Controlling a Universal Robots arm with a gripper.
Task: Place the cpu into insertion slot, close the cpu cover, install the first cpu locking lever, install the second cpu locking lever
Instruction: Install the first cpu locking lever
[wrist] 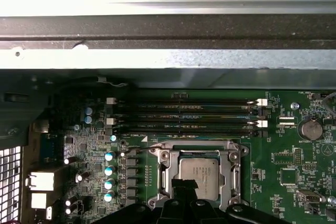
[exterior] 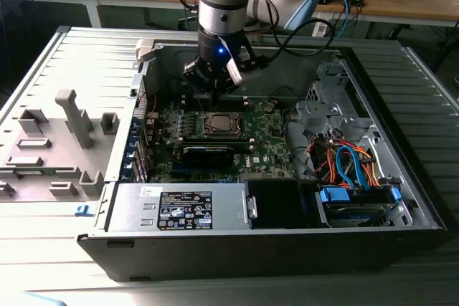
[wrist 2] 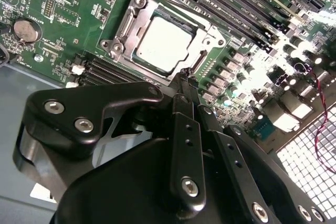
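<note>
Broadly, one open computer case [exterior: 373, 198] lies on its side on a ribbed metal table [exterior: 64, 62], with a grey fixture block [exterior: 75, 116] on the table at the exterior view's left.

Arm [exterior: 224, 5]: reaches down into the case from the far side, over the far part of the board.

Power supply [exterior: 179, 209]: silver box along the near wall of the case. Drive bay with blue and orange cables [exterior: 351, 166] at the exterior view's right.

Board [wrist: 283, 161]: green, flat on the case floor; long black memory sticks [wrist: 184, 116] run in a row on the far side of the slot; a coin cell [wrist: 311, 128] sits off to one side.

Gripper [wrist 2: 185, 74]: black, hanging just above the far edge of the slot; its fingers come together to a point at the slot's rim, holding nothing.

Slot [wrist: 199, 174]: silver-rimmed square near the board's middle.

Cover [wrist 2: 207, 35]: silver frame lying flat over the slot, its window framing the chip.

Cpu [wrist 2: 164, 43]: pale metal square seated in the slot, showing through the cover's window in both wrist views.
</note>
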